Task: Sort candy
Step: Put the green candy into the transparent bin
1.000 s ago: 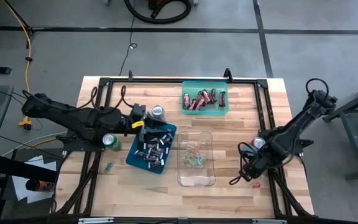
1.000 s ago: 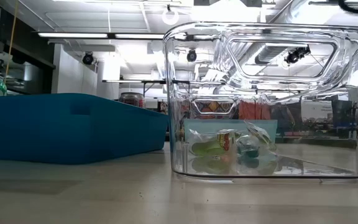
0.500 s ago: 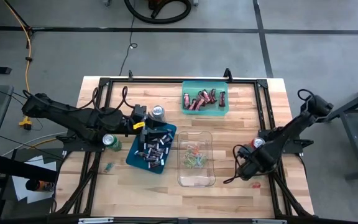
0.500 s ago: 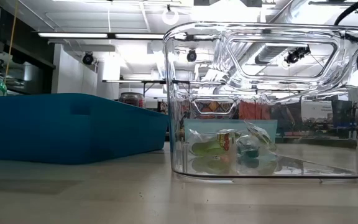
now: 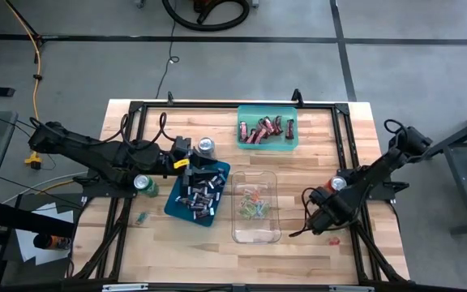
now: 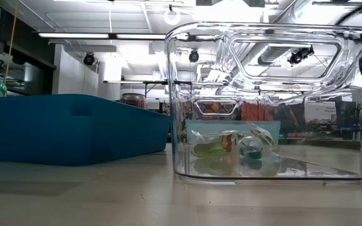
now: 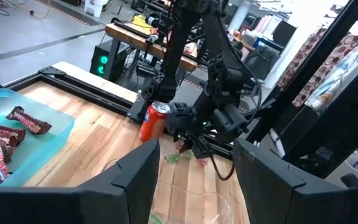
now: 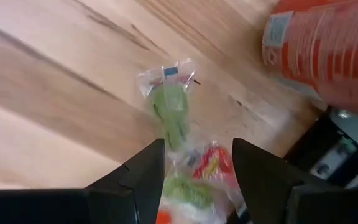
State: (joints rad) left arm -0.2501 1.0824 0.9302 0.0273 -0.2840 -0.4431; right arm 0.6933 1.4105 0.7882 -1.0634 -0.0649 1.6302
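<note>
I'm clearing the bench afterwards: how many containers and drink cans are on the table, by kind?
Teal tray: 1
Blue tray: 1
Clear tub: 1
Green can: 1
Red can: 1
Silver-topped can: 1
Total: 6 (3 containers, 3 cans)

- Table (image 5: 298,162) – pale wood planks, matt, visible grain.
- Clear bin (image 6: 269,100) – glossy see-thru plastic.
- Blue tray (image 6: 68,129) – matt plastic.
- Candy (image 8: 169,106) – shiny crinkly clear wrap.
- Red can (image 7: 153,121) – glossy metal.
</note>
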